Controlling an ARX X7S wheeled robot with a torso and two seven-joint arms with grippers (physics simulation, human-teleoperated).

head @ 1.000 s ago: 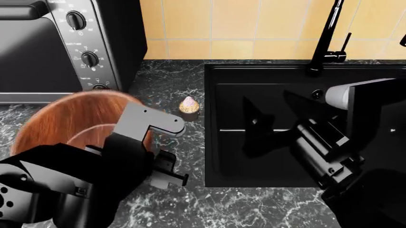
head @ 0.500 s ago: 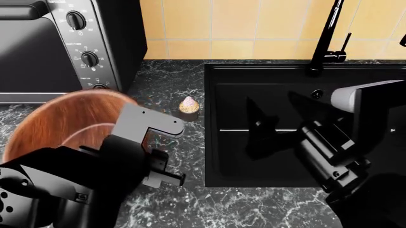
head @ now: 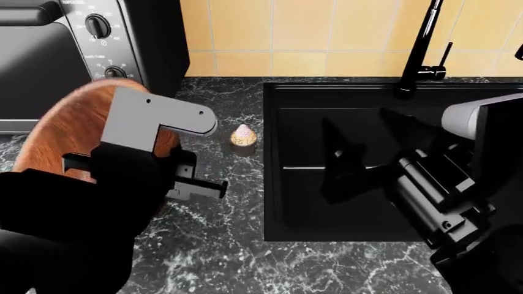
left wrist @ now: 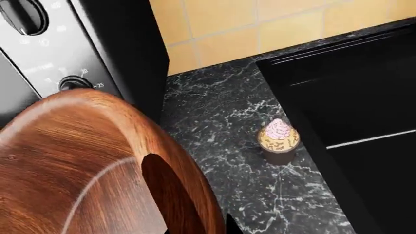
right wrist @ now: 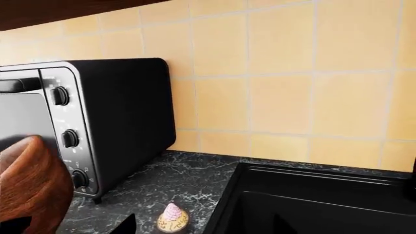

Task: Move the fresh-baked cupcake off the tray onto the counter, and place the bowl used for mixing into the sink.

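Note:
The wooden bowl (head: 73, 128) is lifted off the counter (head: 229, 245) and tilted on edge in front of the oven. My left gripper (left wrist: 198, 219) is shut on its rim, one finger inside the wall and one outside. The bowl fills much of the left wrist view (left wrist: 78, 161) and shows in the right wrist view (right wrist: 32, 185). The cupcake (head: 244, 137) stands upright on the counter between the bowl and the sink (head: 343, 104); it also shows in both wrist views (left wrist: 278, 139) (right wrist: 172, 218). My right gripper (head: 372, 147) is open and empty over the sink. The tray is out of view.
A black and silver toaster oven (head: 82, 55) stands at the back left, close behind the bowl. The tall black faucet (head: 418, 49) rises at the sink's back edge. A yellow tiled wall (head: 310, 30) runs behind.
My left gripper has raised the bowl and tipped it further on edge, moving it back toward the oven. The right arm has drifted slightly to the right. The cupcake has not moved.

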